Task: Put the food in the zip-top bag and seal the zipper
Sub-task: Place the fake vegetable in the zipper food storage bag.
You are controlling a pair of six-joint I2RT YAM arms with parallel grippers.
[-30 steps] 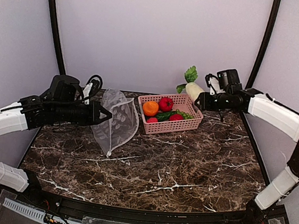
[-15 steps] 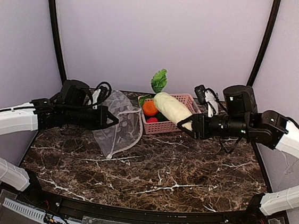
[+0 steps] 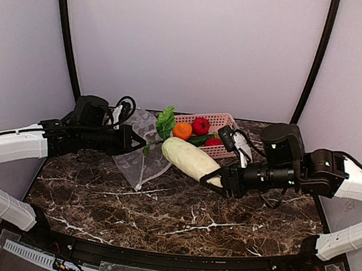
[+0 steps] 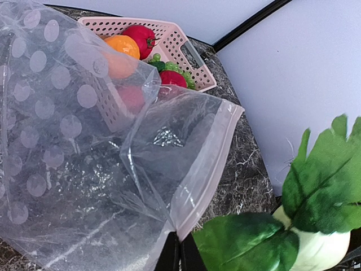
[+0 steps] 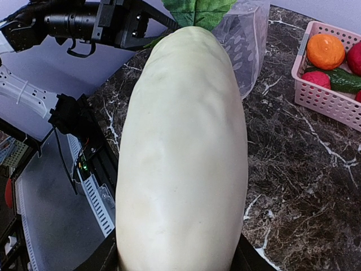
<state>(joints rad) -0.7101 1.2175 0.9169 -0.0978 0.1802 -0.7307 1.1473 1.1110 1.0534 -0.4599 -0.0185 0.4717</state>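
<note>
The clear dotted bag (image 3: 142, 147) hangs at the far left of the table (image 3: 177, 232), held up off the surface by one edge, with its lower corner reaching down toward the marble. Its mouth gapes open toward the right, and the pinkish zip strip (image 4: 206, 164) runs along the raised lip. The left gripper (image 3: 134, 145) has its jaws pinched together on the bag's edge, just below the end of that strip.

The long white vegetable (image 3: 188, 159) is in the air just right of the bag. It is tilted, with its green leaves (image 3: 165, 122) at the far-left end, just beside the bag's open lip. From the left wrist view the leaves sit next to the strip, outside the mouth. The right gripper (image 3: 214, 181) is clamped on the vegetable's bare near-right end, one finger on each side.

The rest of the food lies in the pink basket (image 3: 215, 118), which stands on the table at the far middle, behind the vegetable. In it are an orange (image 3: 182, 130), a tomato (image 3: 201, 126), a smaller red piece (image 3: 213, 141) and some green pieces (image 3: 198, 139).
</note>
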